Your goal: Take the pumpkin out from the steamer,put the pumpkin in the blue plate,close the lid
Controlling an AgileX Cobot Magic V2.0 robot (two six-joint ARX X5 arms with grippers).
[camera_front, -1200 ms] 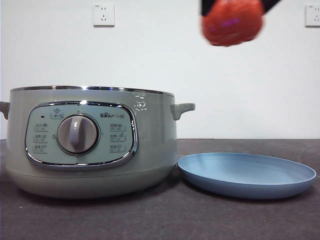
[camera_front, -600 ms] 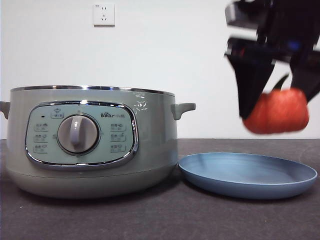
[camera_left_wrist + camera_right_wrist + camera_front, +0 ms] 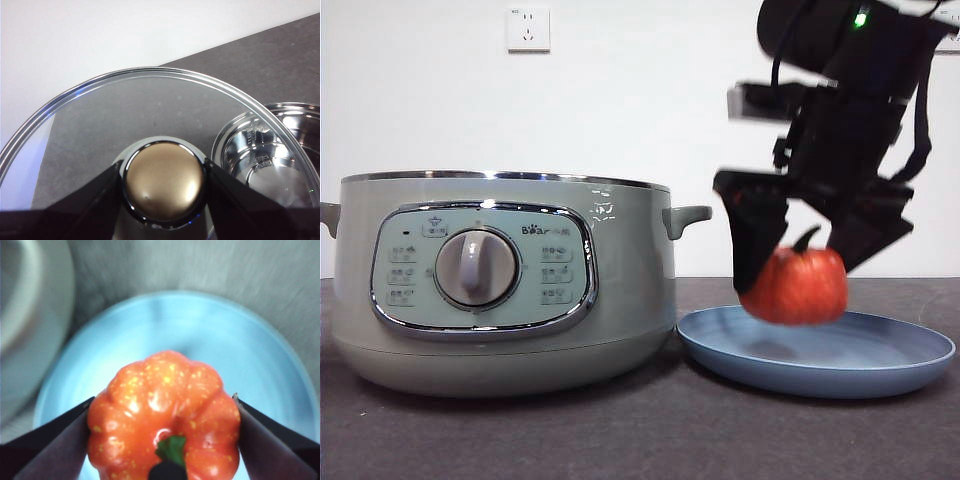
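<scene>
Now, right gripper: its two black jaws are closed on the pumpkin, one on each side, as the right wrist view shows
Pumpkin: orange-red, ribbed, stem pointing up between the jaws; it hangs over the blue plate, low above the plate's inner surface; whether it touches the plate cannot be told
Blue plate: lies flat on the dark table, just beside the steamer on the side of its handle; in the right wrist view it spreads out beneath the pumpkin
Steamer: pale green pot with a chrome rim, a control panel and a round dial facing the front camera; its top is uncovered; in the left wrist view the shiny inside of the pot shows past the lid's edge
Left gripper: its jaws clamp the round knob of the lid from both sides
Lid: clear glass with a chrome band, held off the pot and to one side of it, the table visible through the glass
Wall: white, with a socket above the steamer
</scene>
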